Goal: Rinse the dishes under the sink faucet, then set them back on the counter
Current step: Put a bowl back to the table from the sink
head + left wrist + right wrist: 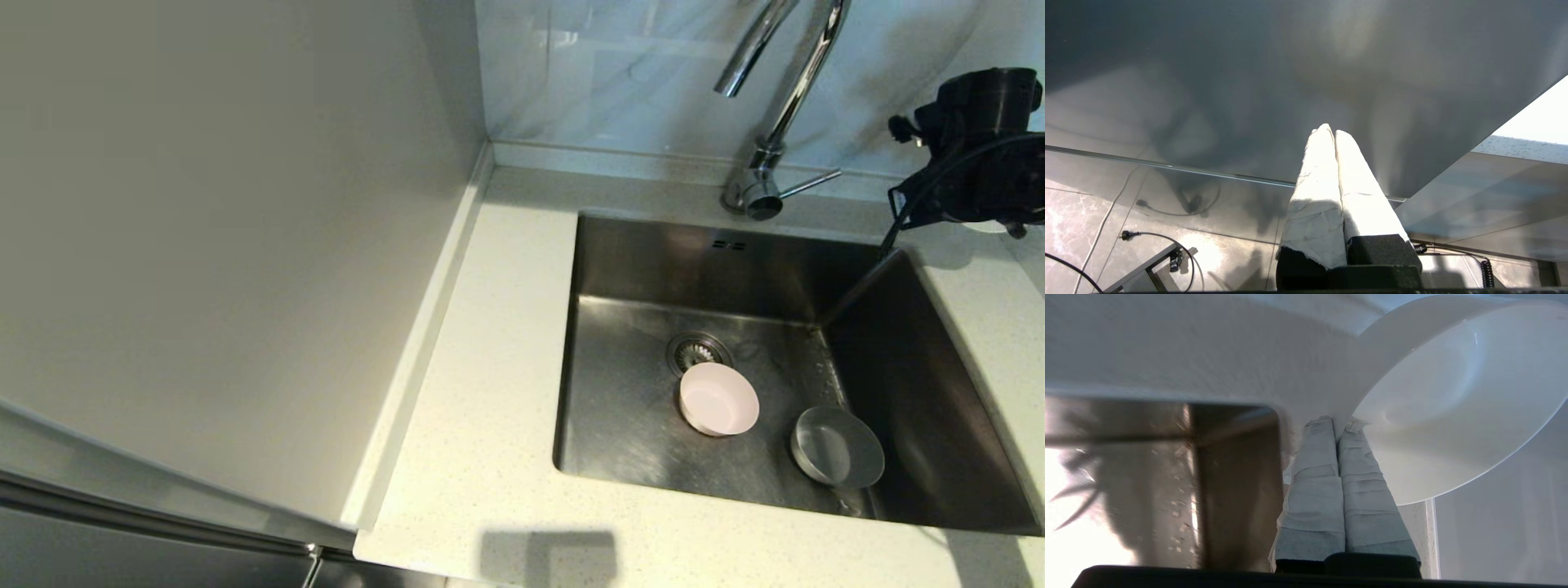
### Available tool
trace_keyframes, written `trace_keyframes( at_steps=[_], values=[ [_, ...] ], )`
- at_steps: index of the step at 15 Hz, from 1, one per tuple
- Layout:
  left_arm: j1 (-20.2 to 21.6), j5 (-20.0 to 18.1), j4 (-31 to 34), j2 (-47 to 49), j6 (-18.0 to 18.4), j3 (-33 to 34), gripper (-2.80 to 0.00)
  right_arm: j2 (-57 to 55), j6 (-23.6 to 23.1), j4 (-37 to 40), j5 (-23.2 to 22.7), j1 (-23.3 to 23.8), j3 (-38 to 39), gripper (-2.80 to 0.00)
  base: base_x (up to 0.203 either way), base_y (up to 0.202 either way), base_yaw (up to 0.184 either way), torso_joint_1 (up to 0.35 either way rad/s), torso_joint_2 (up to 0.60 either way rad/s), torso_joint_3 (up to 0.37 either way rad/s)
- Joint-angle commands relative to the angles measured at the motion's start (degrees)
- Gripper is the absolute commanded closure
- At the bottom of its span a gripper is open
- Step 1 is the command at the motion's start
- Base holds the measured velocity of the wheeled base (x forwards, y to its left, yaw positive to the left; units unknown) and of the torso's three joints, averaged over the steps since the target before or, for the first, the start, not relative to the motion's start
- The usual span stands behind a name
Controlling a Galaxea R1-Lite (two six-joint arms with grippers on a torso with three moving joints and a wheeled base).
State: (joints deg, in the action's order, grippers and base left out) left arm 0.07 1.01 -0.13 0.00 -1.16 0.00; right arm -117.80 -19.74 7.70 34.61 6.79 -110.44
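My right gripper (1338, 424) sits over the counter (490, 457) at the sink's (963, 457) far right corner, fingers pinched together on the rim of the white bowl (1437, 400). Pink bowl (718, 398) lies beside the drain; grey-white bowl (837, 447) just right of it. Left gripper (1331, 132) parked, fingers closed, holding nothing.

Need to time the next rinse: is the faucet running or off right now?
Off, as far as the head view shows: no stream falls from the faucet spout, and the sink floor beneath shows no splash.
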Motion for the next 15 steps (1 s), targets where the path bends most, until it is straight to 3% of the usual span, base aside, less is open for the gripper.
trace_keyframes(
  at_steps=[1, 15],
  values=[
    [0.01, 0.04, -0.04, -0.18, 0.02, 0.0, 0.0, -1.21, -0.65, 0.03, 0.33, 0.88, 0.88, 0.0, 0.0, 0.0, 0.0, 0.0, 0.0, 0.0],
    [0.01, -0.01, -0.04, -0.18, 0.02, 0.0, 0.0, -6.48, -4.08, -2.26, 0.99, 4.32, 1.02, 0.0, 0.0, 0.0, 0.0, 0.0, 0.0, 0.0]
  ],
)
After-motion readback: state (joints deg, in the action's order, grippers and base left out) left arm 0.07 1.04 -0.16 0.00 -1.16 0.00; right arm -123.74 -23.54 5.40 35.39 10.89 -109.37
